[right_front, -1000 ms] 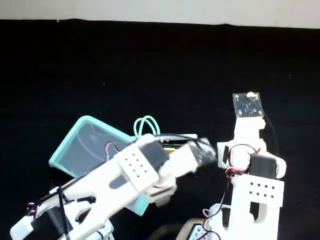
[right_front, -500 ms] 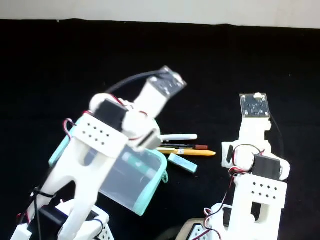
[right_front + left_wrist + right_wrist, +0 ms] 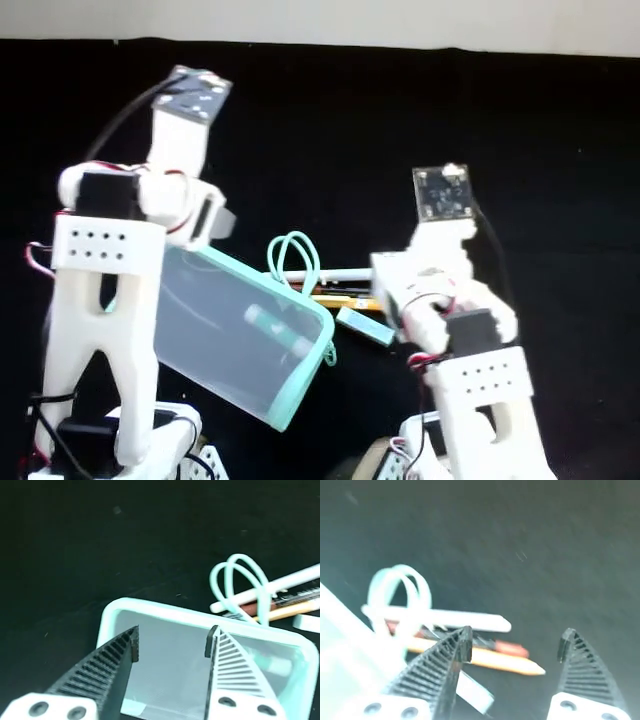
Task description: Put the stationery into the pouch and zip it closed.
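The pouch (image 3: 215, 345) lies on the black worktop (image 3: 400, 120) under my released left end effector (image 3: 172, 640). The pens (image 3: 465, 619) and eraser (image 3: 365, 327) lie loose at its three o'clock, below my released right end effector (image 3: 516, 640). I judge the stacked pens could scatter if pinched together, and the pouch's cord loop (image 3: 295, 255) lying over them may snag.

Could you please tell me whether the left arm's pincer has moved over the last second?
Yes. In the high view the left pincer has swung left, away from the white pen it was above, and now hangs open over the pouch's left end.
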Motion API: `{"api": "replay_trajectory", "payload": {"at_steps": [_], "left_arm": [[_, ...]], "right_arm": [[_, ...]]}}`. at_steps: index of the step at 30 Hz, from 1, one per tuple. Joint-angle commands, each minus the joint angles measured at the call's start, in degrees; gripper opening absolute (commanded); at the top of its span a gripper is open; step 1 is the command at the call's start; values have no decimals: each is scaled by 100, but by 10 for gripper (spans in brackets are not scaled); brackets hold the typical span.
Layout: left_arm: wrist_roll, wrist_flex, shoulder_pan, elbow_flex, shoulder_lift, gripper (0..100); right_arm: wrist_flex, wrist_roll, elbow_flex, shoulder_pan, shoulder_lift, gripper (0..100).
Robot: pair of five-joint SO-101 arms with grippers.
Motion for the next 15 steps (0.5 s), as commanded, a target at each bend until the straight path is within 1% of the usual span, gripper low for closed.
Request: {"api": "replay_trajectory", "payload": {"at_steps": [1, 2, 4, 7, 12, 15], "left_arm": [[-26, -26, -224, -171, -92, 242], [-26, -26, -251, -171, -92, 242], [-26, -18, -251, -171, -92, 242], [-26, -18, -233, -171, -92, 242], [-9, -18, -242, -171, -92, 242], [-9, -18, -242, -171, -92, 242]], "right_arm": [[-1569, -897, 470, -804, 31, 285], [-2062, -976, 655, -1024, 127, 285], [-3011, -1002, 927, -1244, 479, 285], [-3811, -1002, 936, -1279, 1393, 285], [-3916, -1002, -145, -1262, 3292, 285], [-3899, -1002, -646, -1270, 4075, 285]]}}
